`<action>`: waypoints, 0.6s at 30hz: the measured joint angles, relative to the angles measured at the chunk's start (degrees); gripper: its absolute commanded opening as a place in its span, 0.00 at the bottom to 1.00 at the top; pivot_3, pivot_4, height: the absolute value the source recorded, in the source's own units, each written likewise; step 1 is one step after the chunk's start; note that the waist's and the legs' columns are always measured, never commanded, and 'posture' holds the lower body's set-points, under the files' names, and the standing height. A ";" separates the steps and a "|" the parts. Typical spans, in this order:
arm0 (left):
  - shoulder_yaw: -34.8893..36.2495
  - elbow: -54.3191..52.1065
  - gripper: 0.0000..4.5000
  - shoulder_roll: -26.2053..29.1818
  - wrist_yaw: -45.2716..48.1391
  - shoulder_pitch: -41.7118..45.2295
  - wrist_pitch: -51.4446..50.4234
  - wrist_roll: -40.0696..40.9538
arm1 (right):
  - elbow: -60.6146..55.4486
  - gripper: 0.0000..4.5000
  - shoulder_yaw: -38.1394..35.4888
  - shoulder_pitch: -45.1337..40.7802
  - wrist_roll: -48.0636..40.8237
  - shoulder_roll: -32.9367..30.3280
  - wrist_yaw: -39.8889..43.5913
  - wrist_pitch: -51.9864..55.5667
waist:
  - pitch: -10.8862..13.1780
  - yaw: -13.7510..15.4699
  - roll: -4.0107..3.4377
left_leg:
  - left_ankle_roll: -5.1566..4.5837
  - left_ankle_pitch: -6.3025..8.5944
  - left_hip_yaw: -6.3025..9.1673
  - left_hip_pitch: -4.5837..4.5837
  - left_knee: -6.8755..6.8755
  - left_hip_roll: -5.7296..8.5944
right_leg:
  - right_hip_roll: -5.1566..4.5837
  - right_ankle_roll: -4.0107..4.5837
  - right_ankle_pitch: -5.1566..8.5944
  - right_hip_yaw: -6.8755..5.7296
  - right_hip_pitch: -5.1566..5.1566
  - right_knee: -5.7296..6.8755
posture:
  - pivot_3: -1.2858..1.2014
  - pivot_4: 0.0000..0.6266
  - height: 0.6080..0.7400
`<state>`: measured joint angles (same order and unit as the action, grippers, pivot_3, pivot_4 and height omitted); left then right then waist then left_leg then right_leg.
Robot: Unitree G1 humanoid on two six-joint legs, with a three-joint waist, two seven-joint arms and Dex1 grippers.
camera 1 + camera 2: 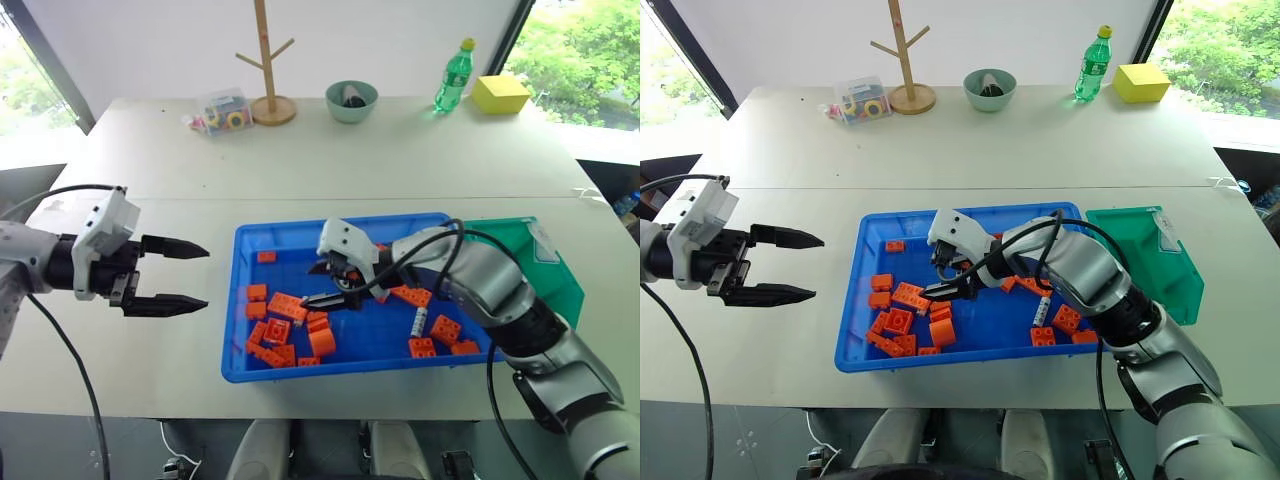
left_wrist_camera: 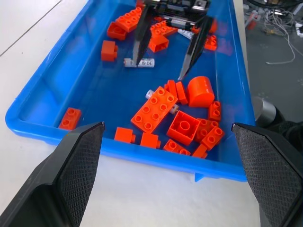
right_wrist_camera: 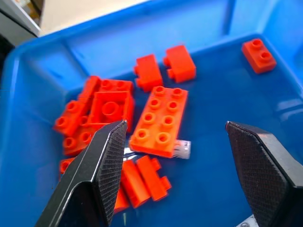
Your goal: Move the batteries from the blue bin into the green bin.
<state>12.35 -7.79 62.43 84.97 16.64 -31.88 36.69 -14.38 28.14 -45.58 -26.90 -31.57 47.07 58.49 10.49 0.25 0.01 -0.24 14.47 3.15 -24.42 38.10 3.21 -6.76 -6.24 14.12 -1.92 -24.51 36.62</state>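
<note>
Overhead, from the left eye view, the blue bin (image 1: 345, 370) sits near the worktop's (image 1: 400, 160) front edge, with bare white surface to its left. The green bin (image 1: 560, 280) touches its right side. A silver-white battery (image 1: 419, 322) lies among glossy orange bricks (image 1: 285, 306) right of centre. The left gripper (image 1: 172, 274) hovers over the bare worktop, level, its black fingers spread and empty. The right gripper (image 1: 328, 284) reaches leftward and down into the blue bin, open, gripping nothing.

Through the left wrist view, another battery (image 2: 140, 62) lies on the smooth blue floor, by one of the right gripper's fingertips (image 2: 137, 60).

Closer, the right wrist view shows textured fingers (image 3: 106, 161) wide apart over a studded brick (image 3: 161, 121), a battery end (image 3: 181, 149) poking out beneath it.
</note>
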 measured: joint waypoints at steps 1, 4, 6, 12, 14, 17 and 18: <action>-0.10 0.12 1.00 0.00 0.03 0.05 0.24 -0.08 | 0.86 0.75 0.41 -0.39 0.71 0.66 -0.06 0.14 | -0.02 -0.07 0.03 | 0.00 0.00 0.00 0.01 0.00 0.00 | 0.00 -0.02 -0.01 0.00 -0.02 0.07 | 0.52 0.24 0.72; -0.36 0.50 1.00 -0.01 0.09 0.11 1.10 -0.52 | 3.62 0.75 3.38 -0.41 3.35 2.79 -0.14 -0.18 | -0.04 -0.43 0.07 | 0.00 0.00 -0.01 0.00 0.00 0.02 | 0.00 -0.05 0.00 0.00 -0.15 0.37 | 0.52 0.24 0.72; -0.42 0.72 1.00 -0.01 0.26 0.11 1.24 -0.70 | 5.27 0.75 4.81 -0.21 4.59 4.12 -0.11 -0.76 | -0.04 -0.97 0.07 | 0.02 -0.02 -0.01 0.00 0.00 0.02 | 0.01 -0.06 0.00 0.00 -0.19 0.47 | 0.52 0.24 0.72; -0.78 0.94 1.00 0.00 0.56 0.34 1.03 -0.77 | 8.43 0.99 6.27 -0.16 8.15 7.89 -0.78 -1.83 | -0.05 -1.44 0.08 | 0.06 -0.05 -0.01 0.07 0.00 -0.02 | 0.12 -0.06 0.00 0.03 -0.23 0.62 | 0.52 0.24 0.72; -0.82 0.96 1.00 -0.01 0.50 0.39 1.07 -0.96 | 8.38 0.99 6.27 -0.21 8.62 8.75 -0.85 -1.83 | -0.05 -1.43 0.08 | 0.06 -0.05 0.00 0.07 0.00 -0.03 | 0.14 -0.06 0.00 0.03 -0.24 0.63 | 0.52 0.24 0.72; -0.84 0.98 1.00 -0.02 0.17 0.67 1.14 -1.07 | 8.30 0.99 6.18 -0.39 9.20 9.12 -0.96 -1.92 | -0.05 -1.37 0.08 | 0.07 -0.06 -0.01 0.07 0.03 -0.02 | 0.13 -0.06 0.00 0.04 -0.22 0.62 | 0.52 0.24 0.72; -0.84 0.98 1.00 -0.04 0.01 0.67 1.14 -1.07 | 8.30 0.99 6.15 -0.49 9.68 9.02 -0.94 -2.06 | -0.05 -1.29 0.08 | 0.07 -0.06 0.00 0.07 0.03 -0.02 | 0.13 -0.06 0.00 0.04 -0.22 0.62 | 0.52 0.24 0.72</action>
<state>11.51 -6.82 62.40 84.98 17.31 -30.74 35.62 -6.08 34.29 -46.07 -17.21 -22.54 46.13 56.43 10.45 -1.03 0.09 -0.17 14.41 3.15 -24.36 38.13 3.19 -6.63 -6.30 14.12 -1.88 -24.73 37.24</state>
